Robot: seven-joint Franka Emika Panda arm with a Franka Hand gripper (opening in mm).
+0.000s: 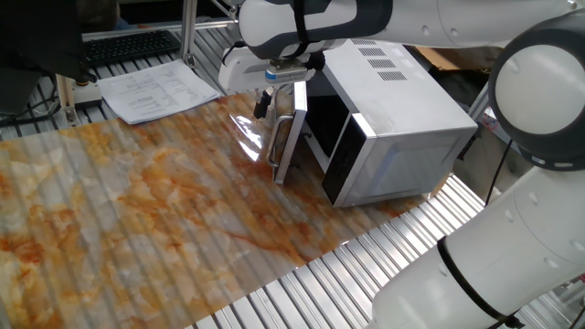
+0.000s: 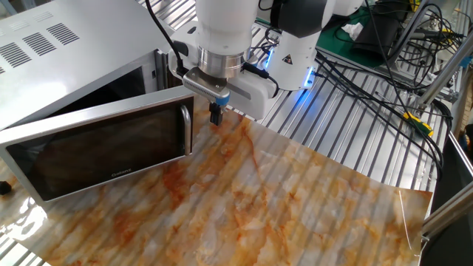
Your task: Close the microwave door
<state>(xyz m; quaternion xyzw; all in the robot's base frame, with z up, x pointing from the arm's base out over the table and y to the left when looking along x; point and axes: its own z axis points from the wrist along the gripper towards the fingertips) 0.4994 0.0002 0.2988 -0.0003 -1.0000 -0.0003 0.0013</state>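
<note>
The silver-grey microwave [image 1: 402, 119] stands at the table's far side, its dark inside showing. It also shows in the other fixed view [image 2: 66, 44]. The microwave door [image 2: 103, 151] stands partly open, with its silver bar handle [image 2: 189, 129] at the free end; in one fixed view I see it edge-on [image 1: 288, 137]. My gripper [image 2: 216, 115] hangs just beside the door's handle end, on the outer side, fingers together and holding nothing. It shows in one fixed view too [image 1: 263, 102]. Whether it touches the door I cannot tell.
The table has a marbled orange-and-white cover [image 2: 259, 207]. Papers [image 1: 155, 91] and a keyboard [image 1: 128, 44] lie at the far edge. The robot base [image 2: 295, 44] and many cables [image 2: 384, 66] sit behind on a slatted metal surface.
</note>
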